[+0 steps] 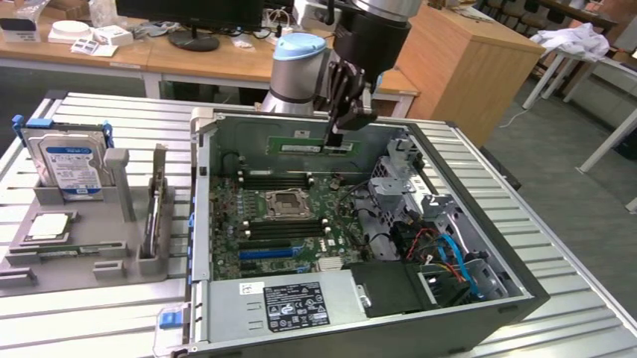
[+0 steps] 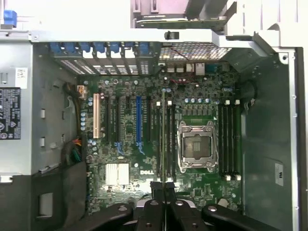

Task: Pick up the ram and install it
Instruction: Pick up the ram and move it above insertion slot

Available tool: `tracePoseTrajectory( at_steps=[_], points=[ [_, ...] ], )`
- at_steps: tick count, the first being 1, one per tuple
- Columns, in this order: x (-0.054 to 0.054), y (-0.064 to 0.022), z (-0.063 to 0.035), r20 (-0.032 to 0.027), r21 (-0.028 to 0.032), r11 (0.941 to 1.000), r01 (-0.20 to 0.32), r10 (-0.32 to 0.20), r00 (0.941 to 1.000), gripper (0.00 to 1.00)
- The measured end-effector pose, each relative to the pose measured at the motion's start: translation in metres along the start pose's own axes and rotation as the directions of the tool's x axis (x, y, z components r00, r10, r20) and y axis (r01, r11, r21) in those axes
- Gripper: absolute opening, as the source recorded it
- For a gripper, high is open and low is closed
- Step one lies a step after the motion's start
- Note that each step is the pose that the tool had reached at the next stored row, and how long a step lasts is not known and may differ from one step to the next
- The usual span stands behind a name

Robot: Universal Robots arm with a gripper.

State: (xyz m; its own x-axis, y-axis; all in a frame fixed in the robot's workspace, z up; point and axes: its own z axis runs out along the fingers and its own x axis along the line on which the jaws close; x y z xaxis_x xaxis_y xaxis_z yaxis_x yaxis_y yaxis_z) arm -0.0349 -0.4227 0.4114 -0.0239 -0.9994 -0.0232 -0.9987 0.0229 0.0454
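- Step in hand: carry and line-up. The pick looks done, the seating not.
- Claw: the gripper (image 1: 339, 139) is pinched almost fully closed on the ram (image 2: 162, 134). In the wrist view you see the stick edge-on, a thin line running out from between the fingers.
- Where the ram is: in the air over the open case (image 1: 518, 294), above the motherboard (image 2: 202, 195) and not touching it. In the exterior view the claw sits by the case's far wall, above its rim, so I judge most of the descent is left.
- Line-up: in the wrist view the stick's edge runs parallel to the black slots (image 2: 171, 139) between the CPU socket (image 2: 196, 147) and the blue slot (image 2: 138, 120). It lies over that bank, but I can't tell you which slot.
- What the next move calls for, my read: hold the stick square to the chosen slot and centred end to end between the white latches. Then press straight down with no twist.
- You can't confirm the notch direction or whether the latches are open from here; both are too small.
- Risk: the board is thin, so a skewed push could load the edge contacts or slip the grip.
- Not your part: the hard drive (image 1: 71, 168) stands in the grey tray (image 1: 60, 261) on the table, at the exterior view's left, well apart from the claw.
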Motion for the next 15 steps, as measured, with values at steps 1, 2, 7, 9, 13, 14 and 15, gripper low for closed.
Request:
tracePoseTrajectory(
  at_steps=[1,2,7,9,13,14,15],
  points=[
    [-0.0025,0.0000,0.0002,0.0000,0.0001,1.0000,0.000,0.000,1.0000,0.12],
    [-0.0049,0.0001,0.0003,-0.0002,0.0000,1.0000,-0.001,0.001,1.0000,0.12],
    [-0.0095,0.0002,0.0006,-0.0002,-0.0001,1.0000,-0.001,0.001,1.0000,0.12],
    [-0.0095,0.0002,0.0006,-0.0002,0.0000,1.0000,-0.001,0.001,1.0000,0.12],
    [-0.0095,0.0002,0.0006,-0.0002,-0.0001,1.0000,-0.001,0.001,1.0000,0.12],
    [-0.0096,0.0002,0.0006,-0.0001,0.0000,1.0000,-0.001,0.001,1.0000,0.12],
    [-0.0095,0.0002,0.0006,-0.0002,0.0000,1.0000,-0.001,0.001,1.0000,0.12]
  ],
)
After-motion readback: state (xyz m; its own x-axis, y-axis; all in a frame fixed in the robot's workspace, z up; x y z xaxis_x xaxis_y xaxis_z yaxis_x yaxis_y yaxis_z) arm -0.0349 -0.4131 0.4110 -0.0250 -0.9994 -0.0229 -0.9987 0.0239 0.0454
